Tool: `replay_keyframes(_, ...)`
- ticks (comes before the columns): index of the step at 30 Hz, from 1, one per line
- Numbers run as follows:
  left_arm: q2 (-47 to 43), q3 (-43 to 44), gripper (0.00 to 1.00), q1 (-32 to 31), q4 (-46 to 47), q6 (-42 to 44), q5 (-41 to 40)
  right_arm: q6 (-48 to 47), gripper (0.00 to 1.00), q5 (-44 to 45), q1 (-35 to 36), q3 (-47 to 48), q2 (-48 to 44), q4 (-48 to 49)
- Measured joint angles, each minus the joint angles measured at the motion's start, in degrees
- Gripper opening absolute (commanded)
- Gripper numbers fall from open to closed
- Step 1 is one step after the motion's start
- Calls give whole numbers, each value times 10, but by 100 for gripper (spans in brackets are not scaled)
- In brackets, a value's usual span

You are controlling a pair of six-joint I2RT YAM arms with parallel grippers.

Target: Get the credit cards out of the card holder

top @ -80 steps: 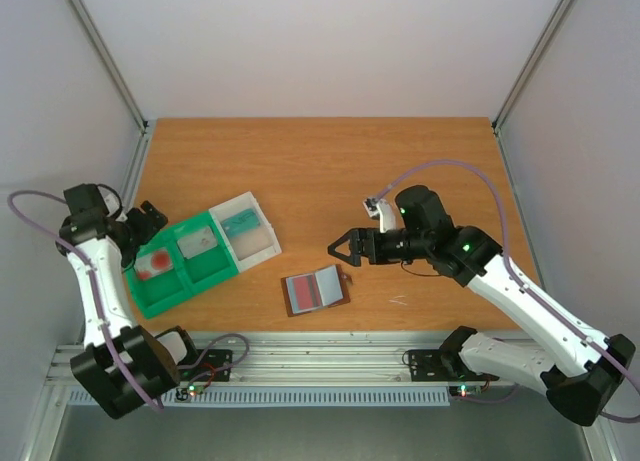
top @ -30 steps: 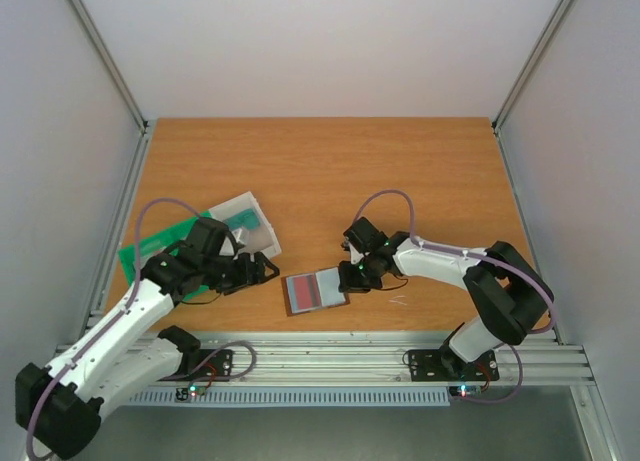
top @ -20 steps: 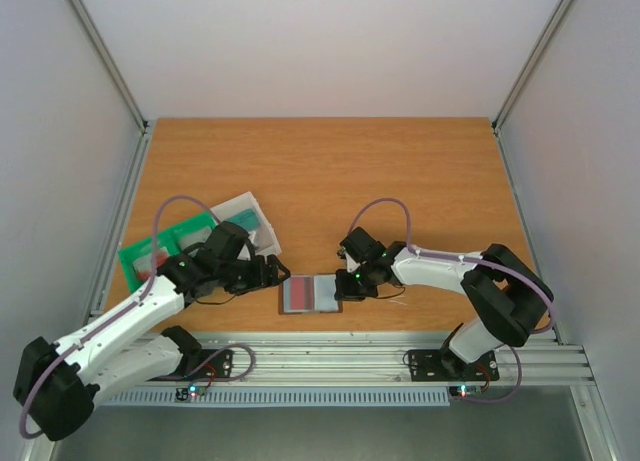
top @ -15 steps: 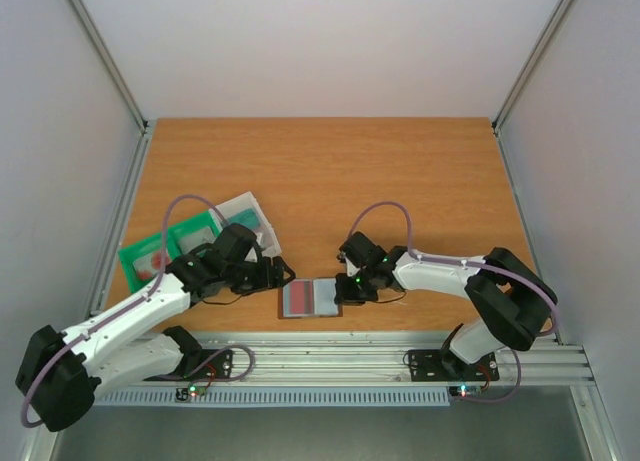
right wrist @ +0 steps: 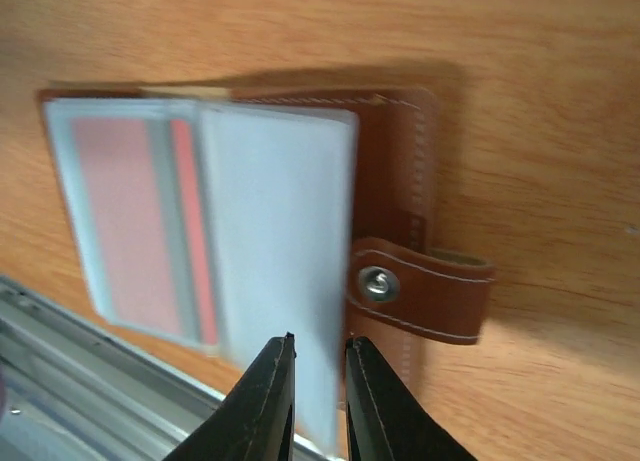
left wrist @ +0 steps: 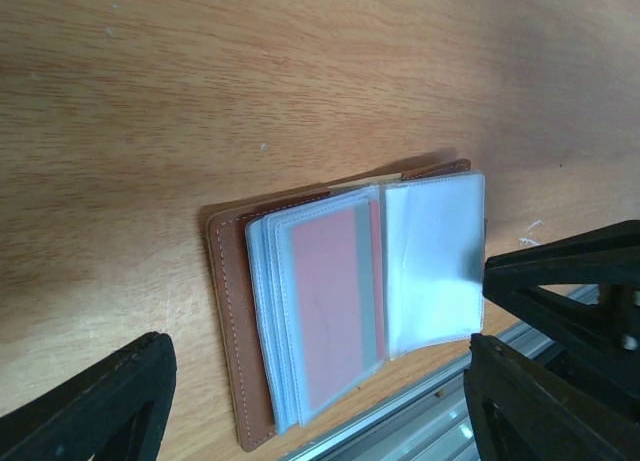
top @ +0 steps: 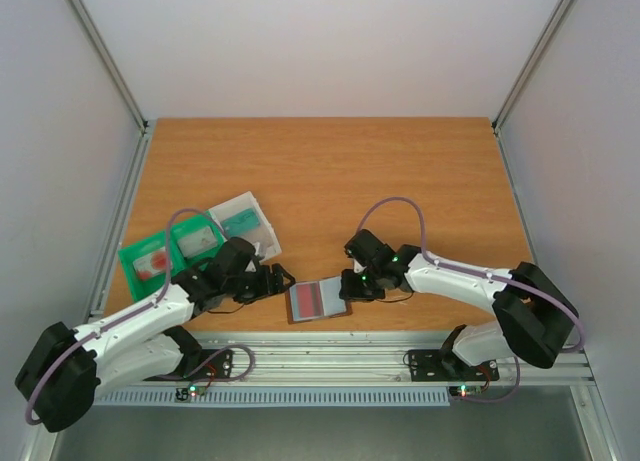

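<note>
Two grippers flank the open card holder [top: 318,301] at the table [top: 330,171] 6 o'clock edge.
Left gripper [top: 279,278] at its 9 o'clock, fingers spread wide; right gripper [right wrist: 318,349] at 3 o'clock, fingers nearly together over a clear sleeve [right wrist: 275,221], pinch unclear.

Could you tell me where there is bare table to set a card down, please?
Bare: the far half of the table, beyond the translucent box and both arms. Crowded: the near strip, with green tray, left gripper, card holder and right gripper.

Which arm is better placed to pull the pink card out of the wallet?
Probably left: the left claw is open facing the wallet's pink card; the right claw sits narrow over the clear sleeve.
</note>
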Motion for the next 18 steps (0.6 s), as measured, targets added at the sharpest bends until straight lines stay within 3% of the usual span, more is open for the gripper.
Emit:
replay_keyframes(4, -10, -23, 79, 0, 26, -9, 0, 11, 23, -1, 11, 26, -5, -3)
replay_keyframes(18, -33, -36, 79, 0, 57, -34, 3, 61, 23, -15, 44, 36, -9, 56)
